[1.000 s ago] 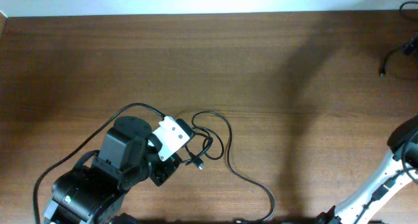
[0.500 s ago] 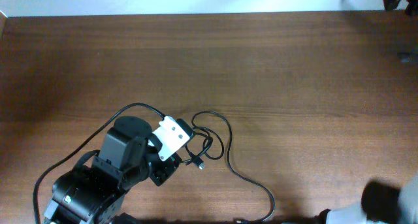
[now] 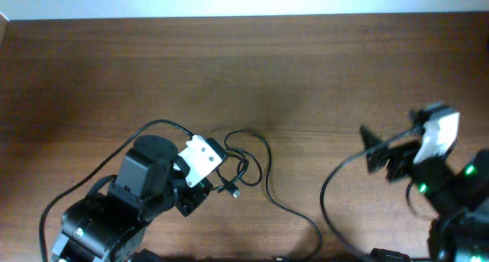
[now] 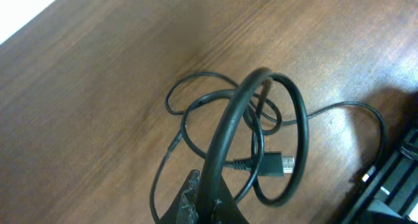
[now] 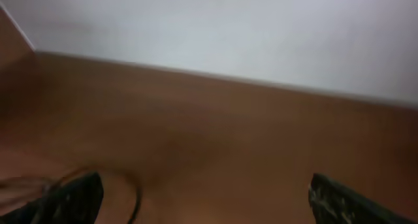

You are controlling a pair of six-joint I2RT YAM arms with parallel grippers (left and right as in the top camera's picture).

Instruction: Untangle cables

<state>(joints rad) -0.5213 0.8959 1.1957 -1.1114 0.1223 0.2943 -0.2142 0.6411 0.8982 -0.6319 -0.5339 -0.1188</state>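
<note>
Cables (image 4: 230,116) between closed left fingers (image 4: 189,199)

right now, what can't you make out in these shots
- Overhead: where the cables end; one strand leaves the bottom edge.
- Overhead: which cord crosses which, too thin.
- Left wrist: most of the left gripper, cut off by the bottom edge.
- Right wrist: blurred; the dark strands at lower left cannot be identified.

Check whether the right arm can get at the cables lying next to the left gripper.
Probably yes. The right gripper stands open, aimed past the cables, with only bare table between. The left gripper, shut on one strand, crowds only the bundle's left side. Whether the arm stretches that far is uncertain.
</note>
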